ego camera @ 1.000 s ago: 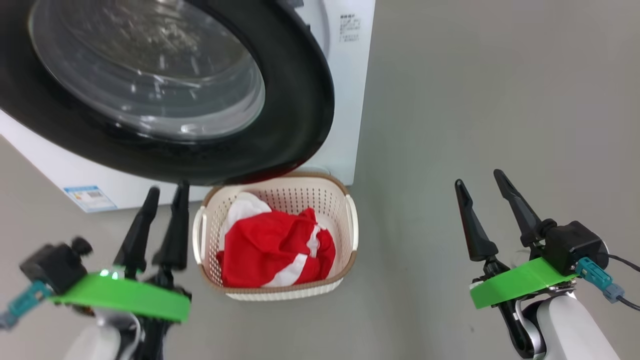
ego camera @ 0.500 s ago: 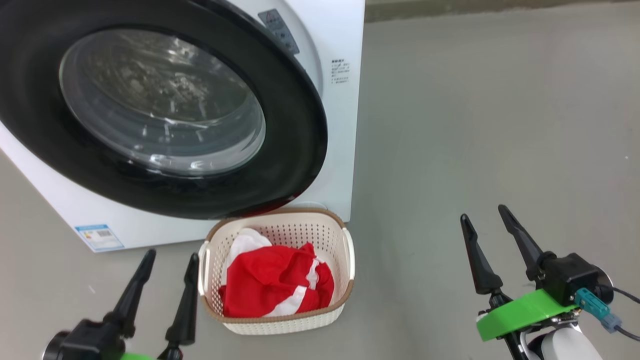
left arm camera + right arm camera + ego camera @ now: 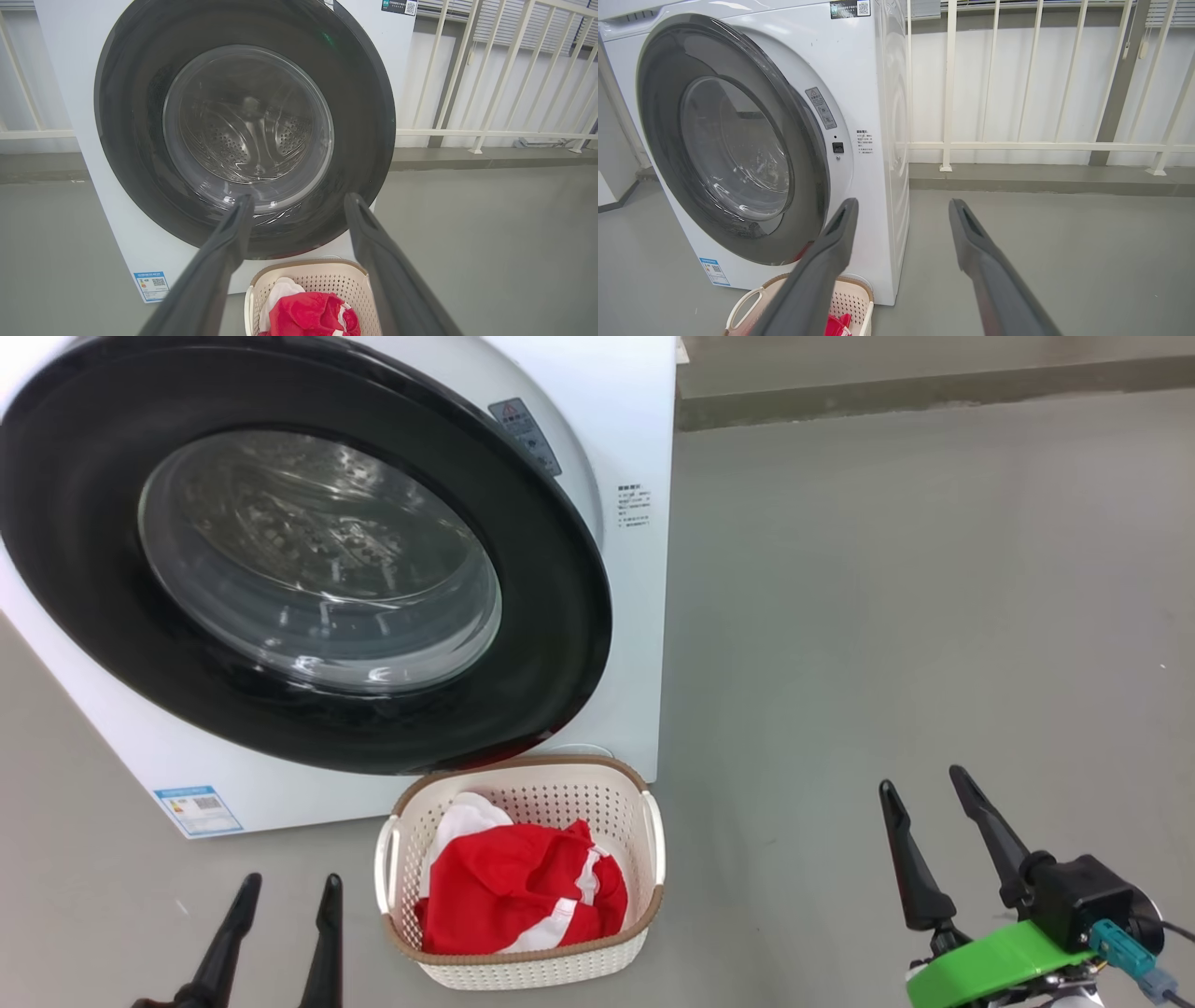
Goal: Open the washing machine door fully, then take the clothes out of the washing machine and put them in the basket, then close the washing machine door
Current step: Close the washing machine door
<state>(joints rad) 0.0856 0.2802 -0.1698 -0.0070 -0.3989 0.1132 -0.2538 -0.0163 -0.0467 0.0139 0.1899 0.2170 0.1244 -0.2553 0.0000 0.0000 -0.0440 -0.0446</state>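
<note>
Grey concrete floor (image 3: 887,616), white railing (image 3: 1017,144) behind. Big white boxy front-loader washing machine (image 3: 635,569): round glossy black-rimmed glass door (image 3: 551,644) over the opening, latching unclear. Cream perforated plastic basket (image 3: 523,767) on the floor just below the door, red-and-white fabric clothes (image 3: 504,896) inside. Left gripper (image 3: 291,879) and right gripper (image 3: 921,778): fingers spread wide, both empty, touching nothing.

left tool (image 3: 290,879) cut off at bottom edge, blue sticker (image 3: 198,810) print illegible, basket (image 3: 854,303) partly behind right tool (image 3: 901,201)
</note>
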